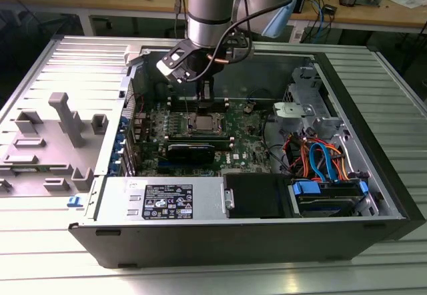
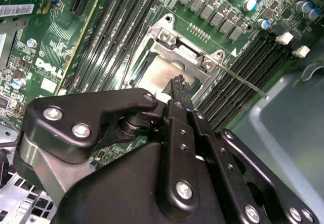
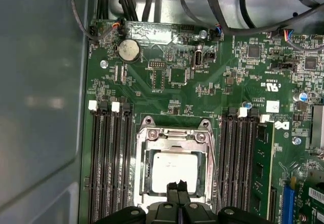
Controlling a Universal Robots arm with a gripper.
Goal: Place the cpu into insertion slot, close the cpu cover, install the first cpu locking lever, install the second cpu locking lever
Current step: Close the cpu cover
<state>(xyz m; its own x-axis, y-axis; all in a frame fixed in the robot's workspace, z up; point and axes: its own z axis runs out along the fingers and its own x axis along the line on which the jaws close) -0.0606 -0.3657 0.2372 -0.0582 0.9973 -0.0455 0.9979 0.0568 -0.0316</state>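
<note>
One closed gripper (image 3: 177,184) — just over cpu (image 3: 164,168)

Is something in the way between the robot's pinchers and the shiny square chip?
Nothing visible is. In the first wrist view the gripper, fingertips together, hangs right over the edge of the cpu. The cpu cover frames the chip, and its cut-out leaves the silver top bare.
</note>
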